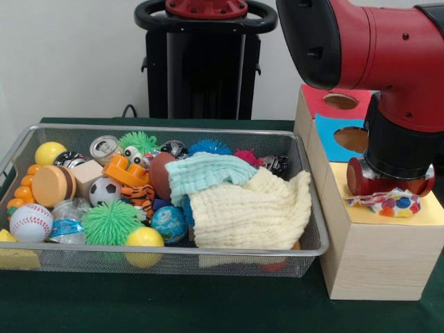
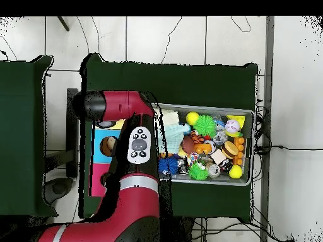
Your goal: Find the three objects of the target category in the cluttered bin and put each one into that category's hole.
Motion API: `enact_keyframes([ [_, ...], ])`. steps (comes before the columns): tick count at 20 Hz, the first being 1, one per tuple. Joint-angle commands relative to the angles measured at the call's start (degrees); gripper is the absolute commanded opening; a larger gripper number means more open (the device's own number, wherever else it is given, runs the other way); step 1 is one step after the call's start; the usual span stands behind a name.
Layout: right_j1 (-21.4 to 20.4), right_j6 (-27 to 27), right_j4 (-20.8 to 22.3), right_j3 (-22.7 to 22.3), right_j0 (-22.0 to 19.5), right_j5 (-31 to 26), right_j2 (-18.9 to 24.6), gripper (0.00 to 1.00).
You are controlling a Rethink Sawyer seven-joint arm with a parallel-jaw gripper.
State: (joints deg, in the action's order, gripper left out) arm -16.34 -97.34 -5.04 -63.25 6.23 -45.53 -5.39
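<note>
One gripper [image 1: 388,198] on yellow box top, open at polka-dot cloth [image 1: 390,203].

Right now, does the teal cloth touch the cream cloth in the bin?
Touching. The front view shows the teal cloth lying directly on the cream cloth, overlapping its upper edge with no gap.

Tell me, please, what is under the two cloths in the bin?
Under the cream cloth and the teal cloth, only edges show: a blue spiky ball at their left and something red-orange beneath, through the bin mesh. Whatever else lies beneath is covered.
</note>
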Motion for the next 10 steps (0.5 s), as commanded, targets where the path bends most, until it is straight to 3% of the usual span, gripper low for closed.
enact_keyframes([
  [1,10.7,-0.1,5.3,-3.9,-3.6,0.1,3.0,0.00],
  [10,10.7,1.0,5.3,-3.9,-4.1,-0.2,3.8,0.00],
])
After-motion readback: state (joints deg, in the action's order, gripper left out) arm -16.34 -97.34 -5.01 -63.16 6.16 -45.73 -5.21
